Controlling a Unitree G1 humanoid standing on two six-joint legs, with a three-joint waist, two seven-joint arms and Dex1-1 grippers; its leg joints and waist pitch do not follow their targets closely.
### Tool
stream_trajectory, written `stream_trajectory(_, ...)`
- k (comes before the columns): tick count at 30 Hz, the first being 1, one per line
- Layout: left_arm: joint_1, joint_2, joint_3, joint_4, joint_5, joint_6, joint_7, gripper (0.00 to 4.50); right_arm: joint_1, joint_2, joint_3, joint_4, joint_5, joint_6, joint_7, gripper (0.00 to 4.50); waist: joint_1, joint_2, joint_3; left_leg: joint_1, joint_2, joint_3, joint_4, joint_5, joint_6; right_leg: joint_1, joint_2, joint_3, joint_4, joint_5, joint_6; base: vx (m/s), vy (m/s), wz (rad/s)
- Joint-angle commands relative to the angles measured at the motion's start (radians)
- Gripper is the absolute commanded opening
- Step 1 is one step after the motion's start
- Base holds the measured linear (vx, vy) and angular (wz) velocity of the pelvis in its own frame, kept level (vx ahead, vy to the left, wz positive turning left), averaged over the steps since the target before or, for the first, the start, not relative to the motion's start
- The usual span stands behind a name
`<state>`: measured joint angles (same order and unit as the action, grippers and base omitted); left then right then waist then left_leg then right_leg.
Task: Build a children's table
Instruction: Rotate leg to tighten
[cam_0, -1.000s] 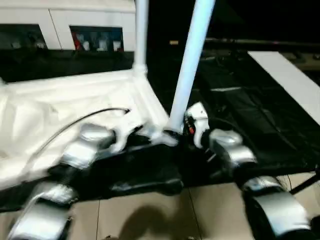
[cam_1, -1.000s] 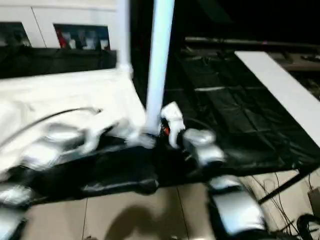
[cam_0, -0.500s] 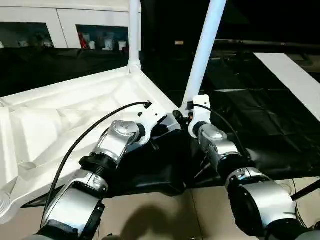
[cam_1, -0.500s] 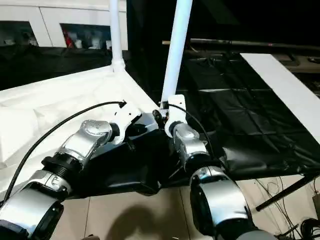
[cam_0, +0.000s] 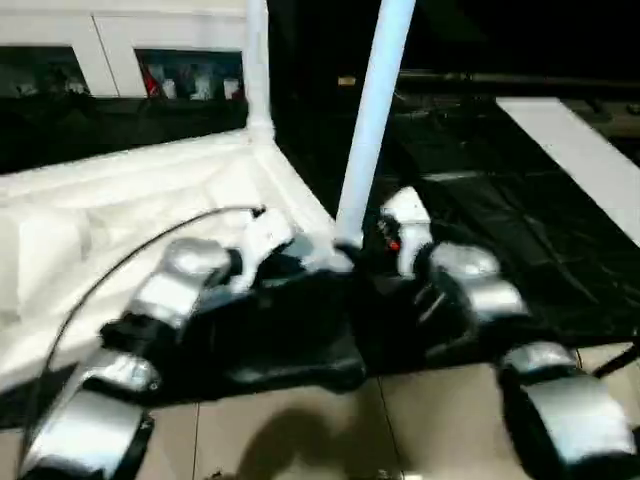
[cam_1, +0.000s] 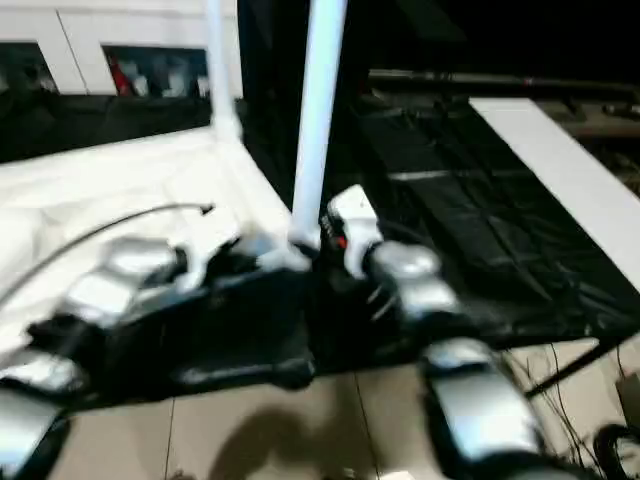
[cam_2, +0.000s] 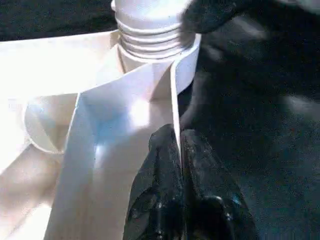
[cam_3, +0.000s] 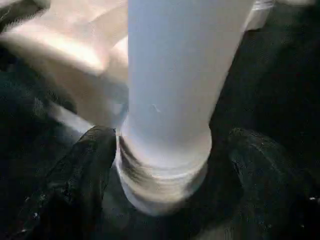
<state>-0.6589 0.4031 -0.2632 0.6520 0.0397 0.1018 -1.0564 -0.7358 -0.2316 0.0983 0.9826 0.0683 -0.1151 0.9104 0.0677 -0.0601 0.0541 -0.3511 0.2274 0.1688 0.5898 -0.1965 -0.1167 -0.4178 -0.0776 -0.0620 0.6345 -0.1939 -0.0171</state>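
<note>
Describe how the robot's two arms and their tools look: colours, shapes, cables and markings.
Both forearms are rounded silver segments with black joints. The left arm carries a thin black cable arching over it to a white wrist housing. The right arm ends in a white wrist block with a small red mark. Each tool has two black, rounded fingers, slightly glossy.

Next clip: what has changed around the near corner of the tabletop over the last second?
Only the head camera shifted; no part visibly moved. The left gripper stays clamped on the rim of the tabletop, the right gripper stays at the near leg with its jaws either side of the threaded base, and the far leg stays upright.
</note>
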Motion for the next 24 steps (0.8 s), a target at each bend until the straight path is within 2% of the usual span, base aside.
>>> stream_trajectory(1,0.033,0.015,-0.047,-0.028,-0.024,-0.026,-0.118,0.00,0.023,-0.039,0.038,-0.062,0.001,0.009,0.129,3.84,0.004,-0.001,-0.072,-0.005,0.000,0.015,-0.056,-0.064,0.101,0.072,-0.048,0.040,-0.054,0.035,-0.281,0.000,0.000,0.00)
stream_trajectory(2,0.040,0.030,-0.048,-0.042,-0.030,-0.020,-0.146,0.00,0.036,-0.059,0.056,-0.088,0.004,0.020,0.190,3.84,0.007,0.003,-0.070,-0.005,0.003,0.016,-0.056,-0.059,0.108,0.070,-0.048,0.040,-0.052,0.042,-0.286,0.000,0.000,0.00)
stream_trajectory(5,0.050,0.051,-0.043,-0.063,-0.043,-0.022,-0.195,0.00,0.052,-0.079,0.073,-0.126,0.007,0.043,0.266,3.84,0.015,0.002,-0.068,-0.003,0.005,0.018,-0.056,-0.062,0.110,0.068,-0.048,0.039,-0.051,0.029,-0.289,0.000,0.000,0.00)
stream_trajectory(6,0.051,0.058,-0.042,-0.064,-0.045,-0.025,-0.210,0.00,0.047,-0.076,0.073,-0.120,0.004,0.045,0.269,3.84,0.020,0.002,-0.067,-0.001,0.007,0.019,-0.058,-0.080,0.097,0.066,-0.050,0.040,-0.055,-0.010,-0.281,0.000,0.000,0.00)
stream_trajectory(7,0.051,0.062,-0.041,-0.064,-0.045,-0.027,-0.219,0.00,0.046,-0.076,0.074,-0.122,0.003,0.049,0.272,3.84,0.020,0.002,-0.067,-0.001,0.007,0.019,-0.058,-0.080,0.097,0.066,-0.050,0.040,-0.055,-0.010,-0.281,0.000,0.000,0.00)
stream_trajectory(8,0.052,0.064,-0.039,-0.065,-0.047,-0.024,-0.227,0.00,0.044,-0.075,0.076,-0.123,-0.001,0.048,0.274,3.84,0.023,0.004,-0.066,0.004,0.008,0.019,-0.060,-0.101,0.078,0.062,-0.052,0.041,-0.058,-0.046,-0.275,0.000,0.000,0.00)
stream_trajectory(12,0.062,0.075,-0.042,-0.094,-0.071,-0.005,-0.267,0.00,0.035,-0.059,0.076,-0.123,0.008,0.049,0.280,3.84,0.024,0.004,-0.068,0.003,0.006,0.018,-0.061,-0.090,0.062,0.064,-0.051,0.041,-0.054,-0.025,-0.273,0.000,0.000,0.00)
stream_trajectory(15,0.067,0.079,-0.044,-0.111,-0.082,0.008,-0.283,0.00,0.039,-0.055,0.080,-0.132,0.014,0.062,0.297,3.84,0.023,0.003,-0.070,0.000,0.005,0.018,-0.059,-0.069,0.066,0.067,-0.050,0.041,-0.051,0.006,-0.275,0.000,0.000,0.00)
stream_trajectory(16,0.068,0.079,-0.043,-0.112,-0.081,0.008,-0.283,0.00,0.040,-0.054,0.083,-0.131,0.012,0.066,0.302,3.57,0.024,0.002,-0.070,0.000,0.004,0.019,-0.058,-0.060,0.072,0.067,-0.049,0.041,-0.050,0.019,-0.277,0.000,0.000,0.00)
stream_trajectory(19,0.068,0.077,-0.039,-0.115,-0.077,0.008,-0.281,0.00,0.041,-0.043,0.080,-0.120,0.009,0.063,0.298,3.44,0.025,0.000,-0.070,0.000,0.004,0.019,-0.059,-0.062,0.074,0.067,-0.050,0.040,-0.050,0.014,-0.276,0.000,0.000,0.00)
stream_trajectory(24,0.078,0.078,-0.034,-0.130,-0.076,0.016,-0.279,0.00,0.034,-0.026,0.069,-0.101,0.016,0.061,0.295,3.02,0.026,0.006,-0.070,0.000,0.005,0.017,-0.061,-0.076,0.060,0.067,-0.052,0.041,-0.051,-0.003,-0.270,0.000,0.000,0.00)
